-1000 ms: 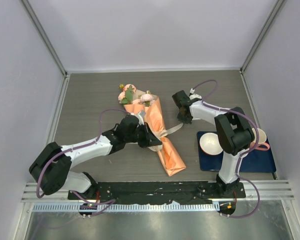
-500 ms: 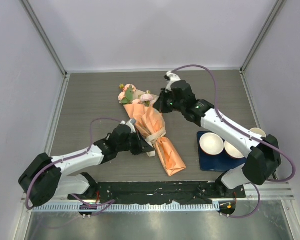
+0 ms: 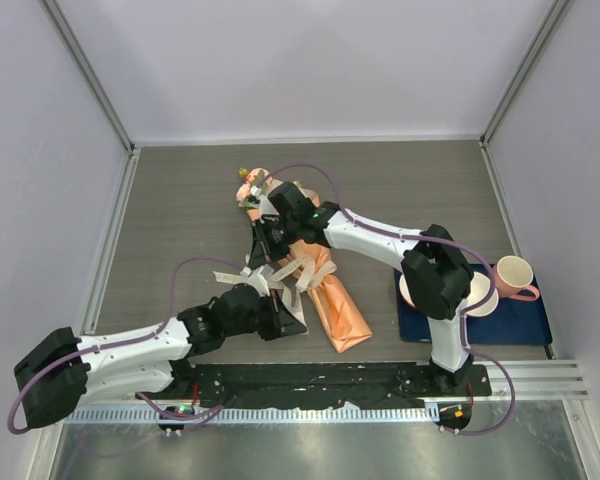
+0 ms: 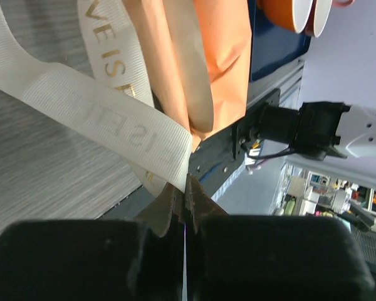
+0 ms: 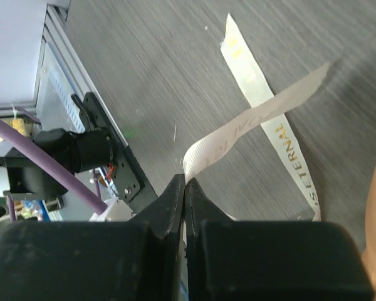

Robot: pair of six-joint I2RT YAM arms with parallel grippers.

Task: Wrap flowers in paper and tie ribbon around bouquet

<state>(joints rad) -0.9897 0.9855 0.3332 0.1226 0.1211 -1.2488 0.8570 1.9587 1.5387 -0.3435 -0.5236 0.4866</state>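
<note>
Ribbon (image 5: 290, 153), cream with gold "ETERNAL" lettering, is pinched in the closed jaws of both the left gripper (image 4: 187, 183) and the right gripper (image 5: 184, 182).

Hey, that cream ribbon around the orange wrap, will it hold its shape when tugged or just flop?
Probably floppy: the ribbon curls and folds over itself on the table. Likely light, as its loose ends trail flat. Its ribbed weave may resist slipping in the shut left gripper, though a hard pull could slide it.
</note>
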